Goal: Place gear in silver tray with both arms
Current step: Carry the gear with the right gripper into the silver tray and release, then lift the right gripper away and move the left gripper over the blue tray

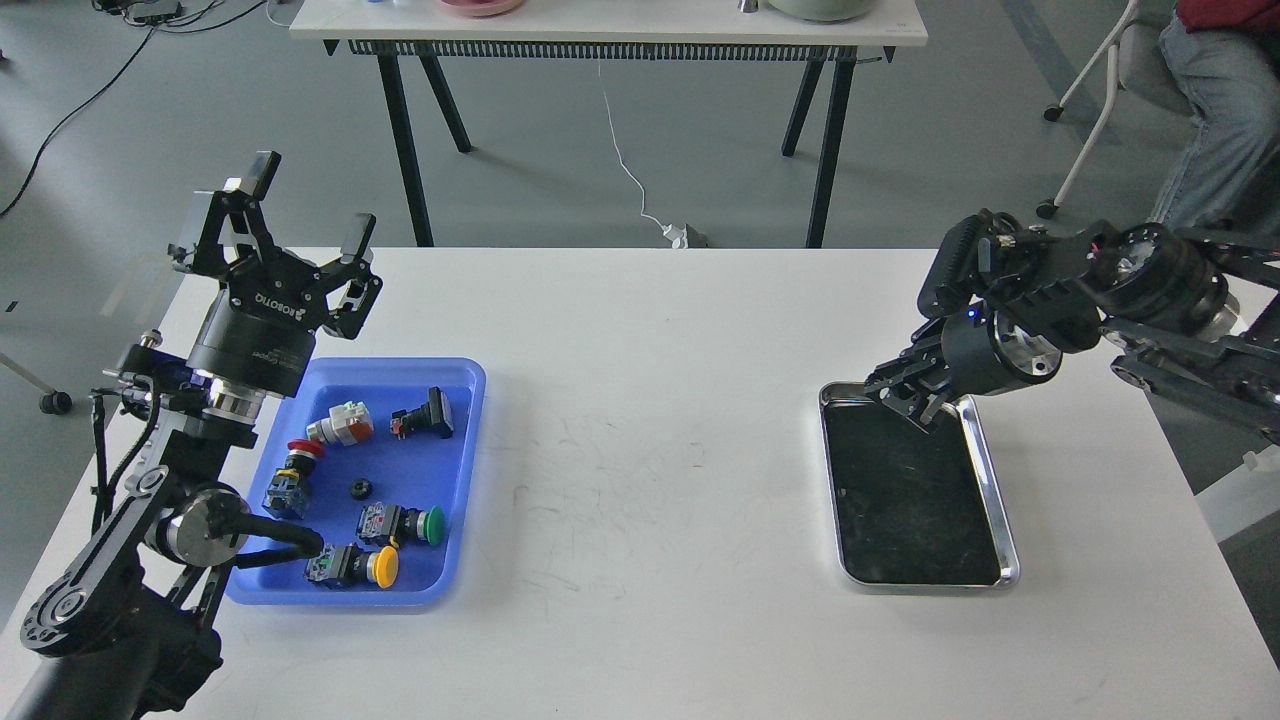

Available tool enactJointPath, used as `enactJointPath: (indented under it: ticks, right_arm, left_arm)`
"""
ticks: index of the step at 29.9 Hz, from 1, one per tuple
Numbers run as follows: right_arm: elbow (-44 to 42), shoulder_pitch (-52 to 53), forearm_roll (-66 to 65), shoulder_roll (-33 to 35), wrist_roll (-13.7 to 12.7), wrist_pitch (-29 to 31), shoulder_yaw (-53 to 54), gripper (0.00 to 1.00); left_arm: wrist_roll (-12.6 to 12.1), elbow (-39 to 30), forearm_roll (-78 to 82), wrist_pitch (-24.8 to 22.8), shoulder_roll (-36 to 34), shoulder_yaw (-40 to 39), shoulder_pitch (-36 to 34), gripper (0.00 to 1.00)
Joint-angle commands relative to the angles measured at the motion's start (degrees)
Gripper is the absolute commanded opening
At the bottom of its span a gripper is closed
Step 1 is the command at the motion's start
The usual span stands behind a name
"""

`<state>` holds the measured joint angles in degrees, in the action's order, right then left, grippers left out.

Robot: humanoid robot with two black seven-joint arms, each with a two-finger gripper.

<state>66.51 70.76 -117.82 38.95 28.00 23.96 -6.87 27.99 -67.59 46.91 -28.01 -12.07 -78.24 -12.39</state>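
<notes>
The gear is a small black toothed ring lying in the middle of the blue plastic tray at the left. The silver tray lies at the right with its dark bottom bare. My left gripper is open and empty, raised over the blue tray's far left corner. My right gripper points down and left over the far end of the silver tray. Its dark fingers are too close to tell apart, and nothing shows between them.
The blue tray also holds several push-button switches with red, green and yellow caps. A second table stands behind on the floor. A seated person's leg is at the far right.
</notes>
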Motion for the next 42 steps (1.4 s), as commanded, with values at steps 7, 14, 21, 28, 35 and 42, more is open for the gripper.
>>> enactJointPath:
  ticks: [7,14,21,28,35,42]
  right_arm:
    - [-4.01,-8.88,-0.13,0.69,0.00,-0.15,4.50,0.04]
    - [-11.74,-10.12,-0.13,-7.12,0.00,-0.23,4.41,0.06]
    - [-17.63,-10.47,-0.13,-12.75,0.00,-0.23,4.06,0.07]
    - [-18.43,-10.47,-0.13,-12.41,0.00,-0.23,3.71,0.14]
    - [-18.34,-10.47,-0.13,-11.26,0.00,-0.23,3.10,0.31]
    - [-16.85,-10.03,0.13,-7.41,0.00,-0.41,4.06,0.87]
  left_arm:
    - [0.01,0.01,0.02,0.01,-0.06,-0.07,0.08,0.99]
    - [0.01,0.01,0.02,0.01,-0.06,-0.15,0.17,0.99]
    - [0.01,0.01,-0.07,0.01,0.03,-1.29,0.44,0.99]
    - [0.01,0.01,-0.07,0.01,0.03,-1.30,0.44,0.99]
    - [0.01,0.01,-0.07,0.01,-0.06,-1.38,0.44,0.99]
    - [0.01,0.01,-0.07,0.01,-0.23,-1.47,0.35,0.99]
